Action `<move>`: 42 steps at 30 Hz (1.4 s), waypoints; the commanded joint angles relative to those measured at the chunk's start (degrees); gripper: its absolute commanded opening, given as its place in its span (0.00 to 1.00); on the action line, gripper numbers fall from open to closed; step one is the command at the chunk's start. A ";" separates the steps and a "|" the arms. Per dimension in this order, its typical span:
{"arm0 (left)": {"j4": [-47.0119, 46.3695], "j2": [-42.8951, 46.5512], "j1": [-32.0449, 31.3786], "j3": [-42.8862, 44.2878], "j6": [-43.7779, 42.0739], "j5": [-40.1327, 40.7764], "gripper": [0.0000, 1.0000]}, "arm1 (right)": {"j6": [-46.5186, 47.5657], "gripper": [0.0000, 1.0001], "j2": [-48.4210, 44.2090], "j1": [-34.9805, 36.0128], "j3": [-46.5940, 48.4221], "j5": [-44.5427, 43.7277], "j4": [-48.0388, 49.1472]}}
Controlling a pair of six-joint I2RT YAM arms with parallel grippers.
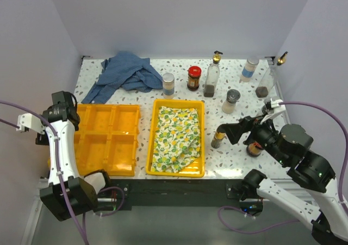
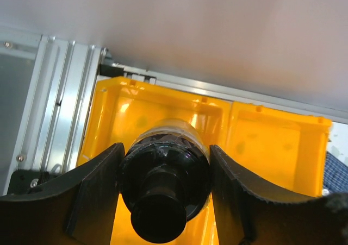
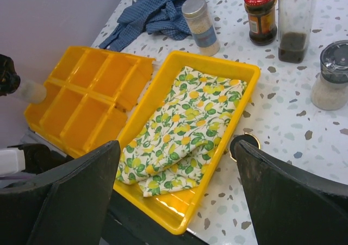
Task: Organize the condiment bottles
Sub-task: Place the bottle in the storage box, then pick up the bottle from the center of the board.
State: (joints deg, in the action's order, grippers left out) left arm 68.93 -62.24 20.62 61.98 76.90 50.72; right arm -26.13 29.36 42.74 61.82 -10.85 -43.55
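My left gripper (image 2: 166,193) is shut on a clear bottle with a black cap (image 2: 163,163), held over the far-left cell of the yellow compartment tray (image 2: 272,142). In the top view this gripper (image 1: 66,108) hangs over that tray's left end. My right gripper (image 1: 232,133) is open and empty, with a small dark-capped bottle (image 1: 217,139) just left of it, and its gold-rimmed cap (image 3: 243,145) shows beside the right finger (image 3: 293,201). At the back stand a grey-capped shaker (image 1: 168,85), a red-lidded jar (image 1: 194,77), a gold-pourer glass bottle (image 1: 212,77), another shaker (image 1: 231,101) and a blue-labelled white bottle (image 1: 249,69).
A yellow tray (image 1: 201,142) holds the lemon-print cloth (image 1: 175,139) mid-table. A blue cloth (image 1: 128,74) lies at the back left. Another gold-pourer bottle (image 1: 266,83) stands by the right wall. A brown jar (image 1: 253,148) is half hidden under my right arm.
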 commanded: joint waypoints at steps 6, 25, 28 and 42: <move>1.21 0.10 0.91 -7.22 11.42 5.00 0.00 | -1.11 0.91 -0.01 0.06 3.31 1.10 -2.33; 0.51 -8.33 3.99 -10.12 16.61 7.47 0.46 | -2.17 0.90 -0.80 0.06 2.69 1.53 -3.03; 0.59 -9.74 4.16 -10.03 15.74 7.29 0.64 | -2.26 0.91 -0.98 -0.03 2.51 1.36 -3.03; -1.69 -6.59 4.25 -4.51 5.81 5.53 1.00 | -2.52 0.91 -2.38 -0.03 1.11 0.39 -3.56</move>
State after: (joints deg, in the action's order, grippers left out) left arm 68.20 -71.90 24.38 52.42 85.89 54.19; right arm -28.08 27.83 42.74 63.37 -10.57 -47.03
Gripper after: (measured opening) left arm 0.997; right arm 0.906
